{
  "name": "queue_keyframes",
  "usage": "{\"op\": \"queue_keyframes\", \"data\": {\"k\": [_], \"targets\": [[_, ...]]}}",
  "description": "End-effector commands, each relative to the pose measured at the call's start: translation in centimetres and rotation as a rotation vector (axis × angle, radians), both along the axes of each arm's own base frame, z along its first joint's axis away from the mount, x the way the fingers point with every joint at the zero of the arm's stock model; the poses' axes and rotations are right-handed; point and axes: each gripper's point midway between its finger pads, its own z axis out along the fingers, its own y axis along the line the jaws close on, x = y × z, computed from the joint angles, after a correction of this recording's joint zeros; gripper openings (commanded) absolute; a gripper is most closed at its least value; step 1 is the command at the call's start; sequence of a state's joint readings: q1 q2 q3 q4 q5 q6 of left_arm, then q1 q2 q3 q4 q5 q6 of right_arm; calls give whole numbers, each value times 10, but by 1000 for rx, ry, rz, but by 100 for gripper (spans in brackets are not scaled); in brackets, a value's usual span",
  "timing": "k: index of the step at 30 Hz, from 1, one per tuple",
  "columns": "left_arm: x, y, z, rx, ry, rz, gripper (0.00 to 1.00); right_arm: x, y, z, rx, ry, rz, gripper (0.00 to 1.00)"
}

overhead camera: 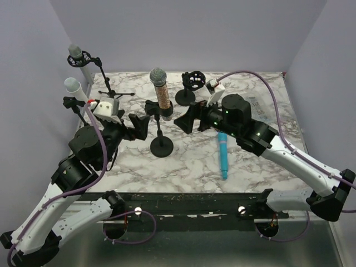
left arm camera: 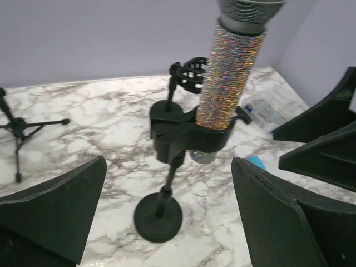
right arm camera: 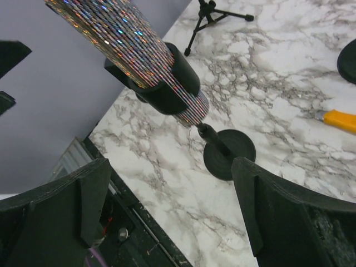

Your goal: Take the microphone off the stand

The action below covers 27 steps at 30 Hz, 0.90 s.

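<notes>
Two sets of jaws, both spread wide and closed on nothing. I see the left gripper [overhead camera: 142, 125] just left of the stand [overhead camera: 161, 146] and the right gripper [overhead camera: 183, 122] just right of it, facing each other across it. The glittery microphone [overhead camera: 159, 88] sits in the stand's clip [left arm camera: 189, 133], near upright with its mesh head on top and its lower end poking out beneath the clip. In each wrist view the microphone and clip fall between that gripper's fingers [left arm camera: 67, 206], with clear space on either side (no contact that I can make out). The stand's round base rests on the marble worktop [overhead camera: 183, 167]. A blue object [overhead camera: 223, 156] lies flat to the right, partly under the right arm. Behind are a second stand [overhead camera: 188, 92] with an empty holder and a tripod stand [overhead camera: 108, 89], both well apart from the jaws.
</notes>
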<state>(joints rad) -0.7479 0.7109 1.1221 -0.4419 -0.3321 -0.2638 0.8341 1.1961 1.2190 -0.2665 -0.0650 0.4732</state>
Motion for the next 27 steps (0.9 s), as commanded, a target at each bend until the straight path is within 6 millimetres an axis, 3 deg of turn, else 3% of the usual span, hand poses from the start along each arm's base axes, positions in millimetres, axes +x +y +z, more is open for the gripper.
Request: {"op": "queue_keyframes", "data": {"k": [1,6,14,24,27], "targets": [[5,52,-25,138,16,222,99,17,13,22,-95,-121,-133,99],[9,77,-18,77,-67,357,99,26,39,41,-164,-215,-242,98],[14,77,-44,85,-65,340,99,42,64,61,-219,-298,-366,93],[10,73,-50,111,-52,298,99,66,87,54,-326,-359,-459,89],[10,70,-50,110,-53,281,98,70,84,53,-339,-367,-494,80]]}}
